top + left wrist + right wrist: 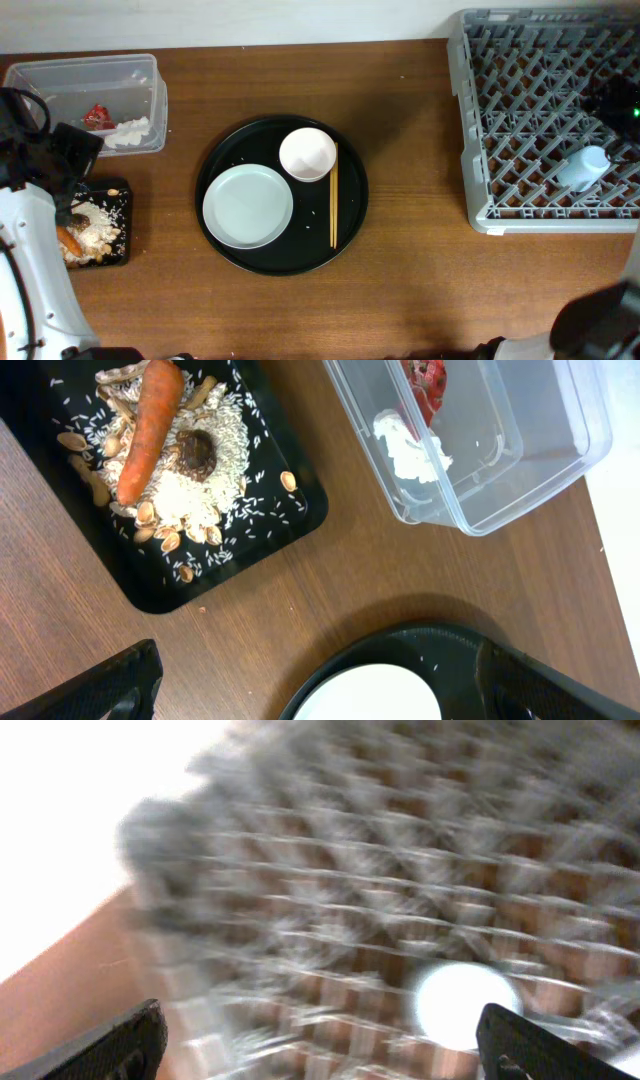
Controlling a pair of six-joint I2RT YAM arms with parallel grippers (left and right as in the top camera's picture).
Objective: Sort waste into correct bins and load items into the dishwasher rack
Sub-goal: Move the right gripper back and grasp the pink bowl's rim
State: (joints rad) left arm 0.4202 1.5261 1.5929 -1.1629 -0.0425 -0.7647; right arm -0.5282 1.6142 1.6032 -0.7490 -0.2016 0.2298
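The clear tub holds the red wrapper and white tissue. The shallow black tray holds the carrot, the brown lump and rice crumbs. The pale plate, white bowl and chopsticks lie on the round black tray. The light-blue cup lies in the grey rack. My left gripper is open and empty, above the table between the black tray and the round tray. My right gripper is open and empty over the rack, near the cup.
The right wrist view is blurred by motion. Bare wooden table lies between the round tray and the rack. The rack reaches the table's right and back edges. My left arm stands at the left edge beside the black tray.
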